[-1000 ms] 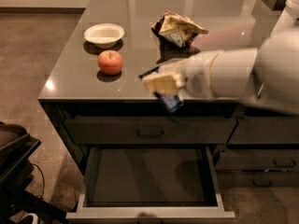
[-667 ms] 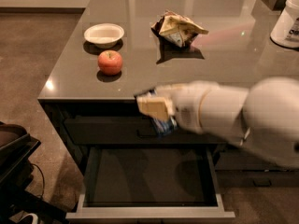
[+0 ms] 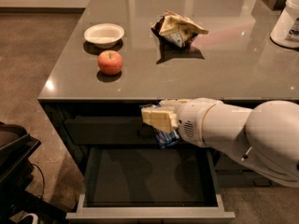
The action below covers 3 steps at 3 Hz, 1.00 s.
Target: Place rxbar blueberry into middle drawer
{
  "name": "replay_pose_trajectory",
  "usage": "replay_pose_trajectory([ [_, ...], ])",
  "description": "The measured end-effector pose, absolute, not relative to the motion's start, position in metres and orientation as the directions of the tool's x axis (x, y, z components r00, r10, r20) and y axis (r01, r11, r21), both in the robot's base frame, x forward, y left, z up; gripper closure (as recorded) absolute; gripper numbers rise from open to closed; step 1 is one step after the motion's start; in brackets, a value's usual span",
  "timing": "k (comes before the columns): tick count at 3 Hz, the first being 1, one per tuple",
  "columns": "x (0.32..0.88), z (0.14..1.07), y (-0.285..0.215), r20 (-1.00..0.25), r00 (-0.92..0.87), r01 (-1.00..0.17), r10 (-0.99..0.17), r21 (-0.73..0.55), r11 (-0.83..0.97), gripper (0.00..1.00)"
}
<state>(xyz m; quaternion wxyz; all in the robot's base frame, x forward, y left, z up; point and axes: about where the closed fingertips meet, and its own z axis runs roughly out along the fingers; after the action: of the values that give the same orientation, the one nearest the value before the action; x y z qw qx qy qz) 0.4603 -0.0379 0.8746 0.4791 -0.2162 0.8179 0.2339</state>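
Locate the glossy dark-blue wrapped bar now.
The glossy dark-blue wrapped bar hangs mid-view in the gripper, just under the front edge of the grey countertop, above the open dark-grey drawer.

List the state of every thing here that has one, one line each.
middle drawer: pulled open, floor bare.
gripper: shut on the rxbar, above the middle drawer.
rxbar: held, hanging over the middle drawer, not yet inside.
top drawer: shut.
bowl: upright, empty.
apple: whole, upright on the counter.
snack bag: crumpled, lying on the counter.
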Motion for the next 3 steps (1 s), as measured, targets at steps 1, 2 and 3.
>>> replay_pose_trajectory([
  [1, 0.46, 0.855, -0.036, -0.874, -0.472, -0.593, -0.115, 0.219, 0.775, 1.0],
  [2, 0.45, 0.802, -0.035, -0.853, -0.52, -0.591, -0.047, 0.32, 0.741, 1.0],
  [3, 0.438, 0.736, -0.033, -0.822, -0.568, -0.563, 0.04, 0.423, 0.71, 1.0],
])
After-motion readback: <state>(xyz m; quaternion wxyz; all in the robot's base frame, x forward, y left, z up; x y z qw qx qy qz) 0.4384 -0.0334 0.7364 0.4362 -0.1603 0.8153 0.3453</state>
